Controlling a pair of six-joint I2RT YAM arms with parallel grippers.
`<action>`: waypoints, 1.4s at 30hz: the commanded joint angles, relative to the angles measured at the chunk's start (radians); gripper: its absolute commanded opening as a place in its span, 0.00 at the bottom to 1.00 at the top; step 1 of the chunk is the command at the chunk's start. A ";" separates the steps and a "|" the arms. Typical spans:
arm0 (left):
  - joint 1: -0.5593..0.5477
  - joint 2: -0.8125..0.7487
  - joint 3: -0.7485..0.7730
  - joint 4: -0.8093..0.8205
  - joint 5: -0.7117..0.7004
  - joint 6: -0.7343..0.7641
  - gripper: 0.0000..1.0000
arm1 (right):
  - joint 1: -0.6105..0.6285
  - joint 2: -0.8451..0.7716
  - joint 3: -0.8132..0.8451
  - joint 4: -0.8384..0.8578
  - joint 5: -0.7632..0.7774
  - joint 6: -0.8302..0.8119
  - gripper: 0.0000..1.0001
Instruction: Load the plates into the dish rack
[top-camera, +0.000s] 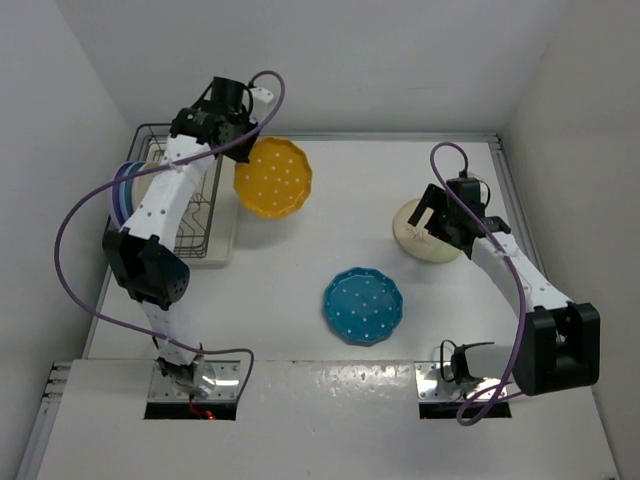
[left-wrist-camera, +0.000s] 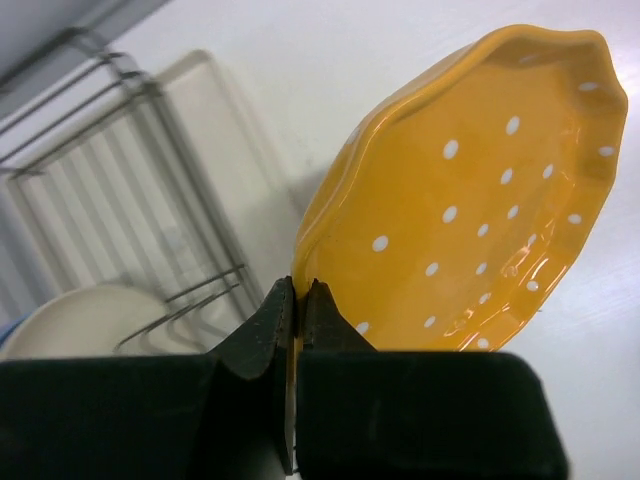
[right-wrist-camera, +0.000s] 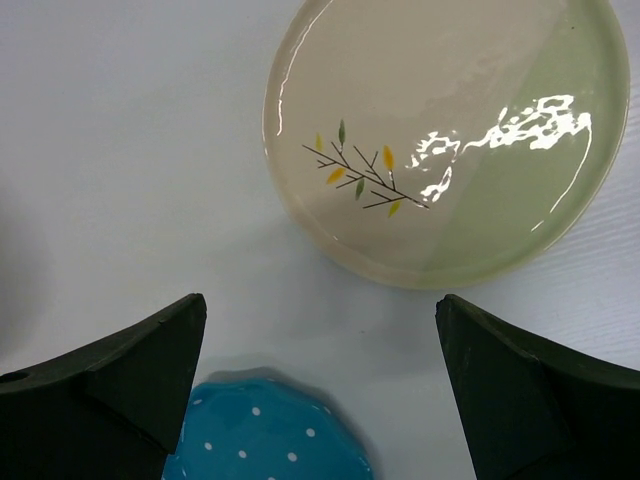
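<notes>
The left pincer (left-wrist-camera: 298, 300), clamped on the scalloped yellow plate's (left-wrist-camera: 470, 200) rim, holds it tilted just right of the dish rack (top-camera: 200, 225), so loading means moving left; the right pincer (right-wrist-camera: 320, 305) gapes above the cream plate (right-wrist-camera: 440, 130).

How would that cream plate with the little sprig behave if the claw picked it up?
Probably stiff and breakable: the cream plate looks like glazed ceramic. The bright glare on it suggests a slick surface, so it could slip when pinched. It lies flat on the table, so the open right gripper may struggle to catch its rim.
</notes>
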 joint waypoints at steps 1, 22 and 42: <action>0.062 -0.085 0.133 0.010 -0.119 0.026 0.00 | 0.012 -0.001 0.036 0.042 -0.008 0.018 0.97; 0.227 -0.265 -0.088 0.220 -0.690 0.283 0.00 | 0.013 -0.034 -0.041 0.088 -0.015 0.048 0.97; 0.171 -0.341 -0.448 0.647 -1.012 0.503 0.00 | 0.010 -0.038 -0.071 0.093 -0.004 0.048 0.97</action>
